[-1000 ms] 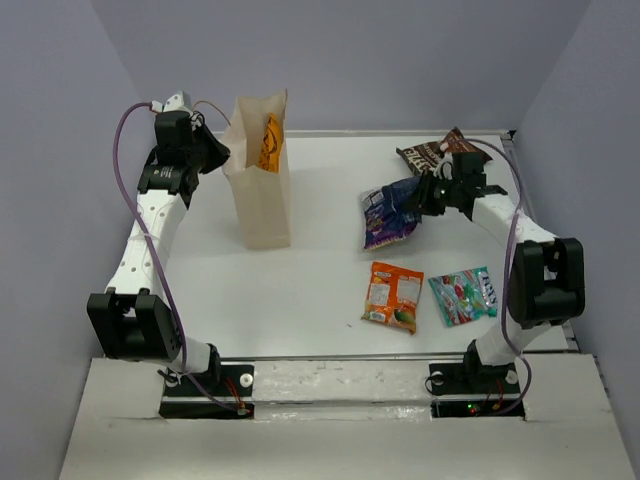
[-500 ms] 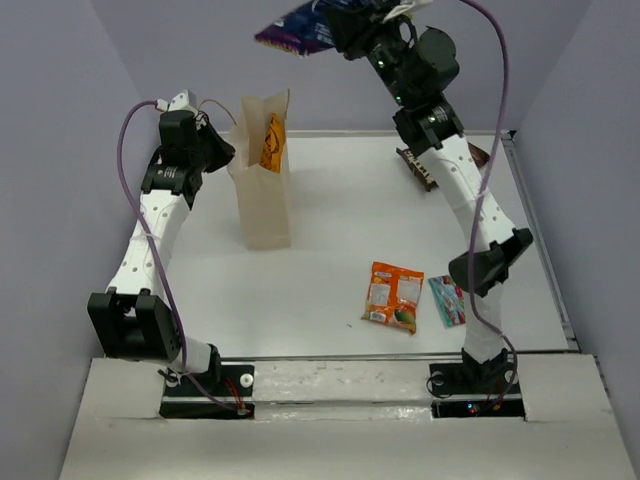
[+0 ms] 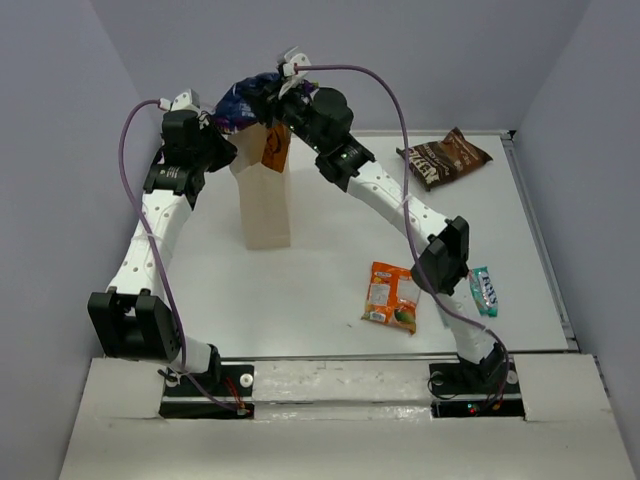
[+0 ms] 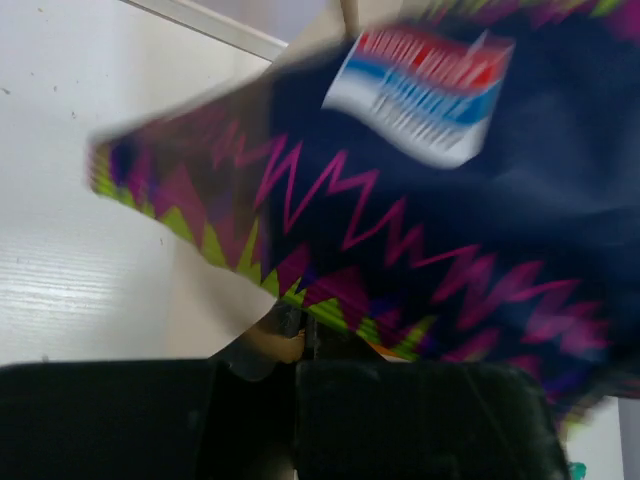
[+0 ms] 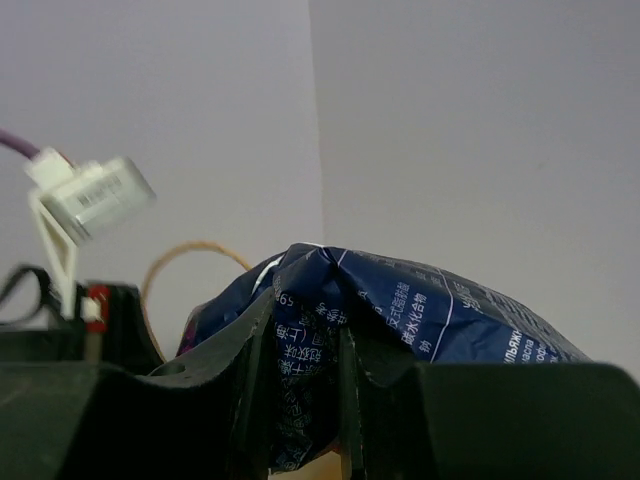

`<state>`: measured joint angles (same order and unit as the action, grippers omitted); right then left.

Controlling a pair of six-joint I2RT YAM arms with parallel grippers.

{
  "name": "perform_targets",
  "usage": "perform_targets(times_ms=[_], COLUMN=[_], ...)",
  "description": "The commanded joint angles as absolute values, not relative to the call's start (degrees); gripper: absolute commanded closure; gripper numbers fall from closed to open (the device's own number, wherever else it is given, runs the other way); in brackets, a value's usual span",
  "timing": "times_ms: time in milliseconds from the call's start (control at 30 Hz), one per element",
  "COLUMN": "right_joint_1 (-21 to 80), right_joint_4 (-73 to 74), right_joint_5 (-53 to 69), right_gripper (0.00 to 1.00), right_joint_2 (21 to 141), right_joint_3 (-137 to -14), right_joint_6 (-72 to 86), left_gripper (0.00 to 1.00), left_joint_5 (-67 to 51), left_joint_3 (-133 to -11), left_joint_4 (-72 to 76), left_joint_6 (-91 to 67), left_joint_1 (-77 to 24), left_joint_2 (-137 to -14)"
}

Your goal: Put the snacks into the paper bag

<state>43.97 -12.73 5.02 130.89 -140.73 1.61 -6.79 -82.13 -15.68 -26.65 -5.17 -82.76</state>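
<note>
- Here we have the right hand (image 3: 270, 100) stretched across to the far left part of the tabletop (image 3: 330, 250), grasping the dark blue bag (image 3: 240, 102) between its fingers.
- That dark blue bag hangs in the air just above the open mouth of the paper bag (image 3: 265, 205). It is not inside.
- From the left wrist we see it blurred and filling most of the view.
- The paper bag stands upright near the far left corner.
- The large orange-yellow chip bag (image 3: 274, 146) shows inside it at the top.
- The left hand (image 3: 215, 150) is clenched right at the paper bag's left rim. We cannot tell whether it pinches the paper or a handle.
- Over at the far right corner we spot the brown bag (image 3: 445, 158) lying flat.
- Toward the near edge, right of centre, lies the small orange packet (image 3: 392, 296).
- The small teal-green packet (image 3: 485, 290) is to its right, partly hidden behind the right arm.
</note>
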Motion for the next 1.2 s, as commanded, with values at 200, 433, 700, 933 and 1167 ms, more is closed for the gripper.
perform_targets(times_ms=[200, 433, 700, 933, 1167], right_joint_1=[43.07, 42.54, 41.66, 44.98, 47.29], right_joint_4=[-6.89, 1.82, 13.79, 20.21, 18.2], right_joint_5=[10.01, 10.72, 22.05, 23.56, 19.87], right_gripper=[0.99, 0.99, 0.99, 0.99, 0.2], right_joint_2=[114.79, 112.94, 119.86, 130.86, 131.14], right_joint_3=[-133.44, -127.79, -133.5, -143.34, -148.35], right_joint_6=[-12.39, -15.99, -15.73, -19.24, -18.2], left_gripper=[1.0, 1.0, 1.0, 1.0, 1.0], left_joint_5=[-4.75, -2.73, -5.27, -6.15, -7.03], left_joint_3=[-83.5, -82.79, -82.97, -81.74, -81.21], left_joint_4=[-14.68, -14.68, -13.89, -13.54, -13.27], left_joint_6=[-26.19, -25.75, -24.7, -24.34, -24.79], left_joint_1=[-5.36, -5.36, -5.36, -5.36, -5.36], left_joint_2=[-82.97, -82.44, -82.79, -82.62, -83.32])
